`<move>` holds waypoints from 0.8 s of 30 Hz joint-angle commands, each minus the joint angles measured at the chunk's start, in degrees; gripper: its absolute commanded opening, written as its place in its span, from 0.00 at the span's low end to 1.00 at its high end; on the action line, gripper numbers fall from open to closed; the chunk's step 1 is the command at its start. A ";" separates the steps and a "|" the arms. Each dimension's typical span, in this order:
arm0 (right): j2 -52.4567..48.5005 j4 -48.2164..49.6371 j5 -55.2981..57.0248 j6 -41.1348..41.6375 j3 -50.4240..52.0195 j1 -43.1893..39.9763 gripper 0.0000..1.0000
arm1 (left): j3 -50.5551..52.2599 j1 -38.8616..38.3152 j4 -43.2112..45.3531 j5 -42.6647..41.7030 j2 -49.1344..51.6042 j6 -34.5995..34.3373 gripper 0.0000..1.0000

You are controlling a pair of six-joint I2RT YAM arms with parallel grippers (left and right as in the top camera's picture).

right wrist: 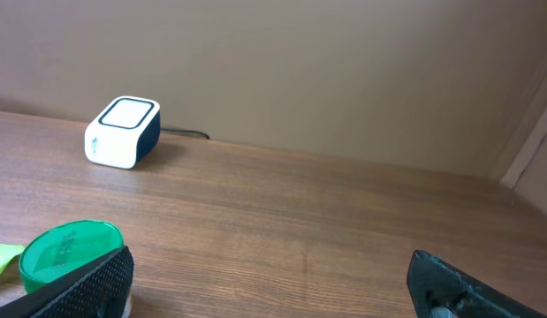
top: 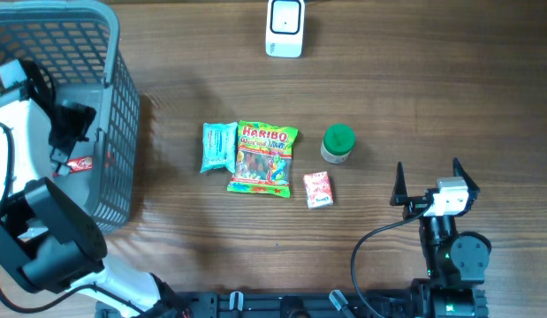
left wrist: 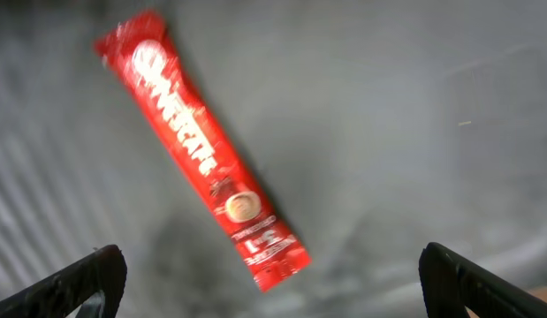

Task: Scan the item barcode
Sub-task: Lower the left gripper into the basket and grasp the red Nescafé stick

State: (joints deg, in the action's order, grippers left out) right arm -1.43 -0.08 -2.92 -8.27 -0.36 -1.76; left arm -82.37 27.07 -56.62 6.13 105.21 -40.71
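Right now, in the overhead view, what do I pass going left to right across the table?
Grey plastic mesh basket → pale blue snack packet → green-and-yellow Haribo gummy bag → small red-and-white packet → green-lidded jar → right gripper. White scanner box omitted: it overlaps the bag.

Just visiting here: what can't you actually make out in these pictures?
Left wrist view: print on the red stick packet is blurred; no barcode readable.
Right wrist view: green-lidded jar cut off by the bottom edge and the right gripper finger.
Overhead view: small red-and-white packet print too small; left arm hides part of the basket.
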 commanded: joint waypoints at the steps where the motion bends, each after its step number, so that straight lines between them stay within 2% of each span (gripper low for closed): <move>1: 0.31 0.15 0.33 -0.72 0.04 0.09 1.00 | 6.03 -0.17 5.64 1.42 -0.15 -3.82 1.00; 4: 0.31 0.15 0.33 -0.72 0.04 0.09 1.00 | 10.12 -0.17 10.95 6.08 -0.15 -6.71 1.00; 6: 0.31 0.15 0.33 -0.74 0.04 0.09 1.00 | 11.41 -0.17 12.35 8.02 -0.15 -6.73 1.00; 8: 0.31 0.15 0.33 -0.74 0.04 0.09 1.00 | 13.68 -0.15 13.88 10.14 -0.15 -9.81 1.00; 13: 0.31 0.15 0.33 -0.74 0.04 0.09 1.00 | 22.51 1.51 22.95 9.97 -0.15 -12.70 1.00; 14: 0.31 0.15 0.33 -0.72 0.04 0.09 1.00 | 23.82 1.86 24.22 10.01 -0.13 -12.63 0.97; 15: 0.31 0.15 0.33 -0.72 0.04 0.09 1.00 | 24.70 2.21 25.20 9.99 -0.13 -12.39 0.85; 17: 0.31 0.15 0.33 -0.72 0.04 0.09 1.00 | 25.11 2.73 25.35 9.94 -0.13 -12.04 0.04; 19: 0.31 0.15 0.33 -0.72 0.04 0.09 1.00 | 24.68 2.73 25.40 9.77 -0.20 -11.06 0.04; 22: 0.31 0.15 0.33 -0.74 0.07 0.09 1.00 | 21.22 2.73 24.87 7.58 -0.42 -3.61 0.04; 24: 0.31 0.15 0.33 -0.74 0.04 0.09 1.00 | 15.82 2.73 20.31 7.43 -1.57 -1.60 0.04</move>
State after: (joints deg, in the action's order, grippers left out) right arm -1.43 -0.05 -2.92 -8.27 -0.36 -1.76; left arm -61.84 29.76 -32.62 17.89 102.69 -47.44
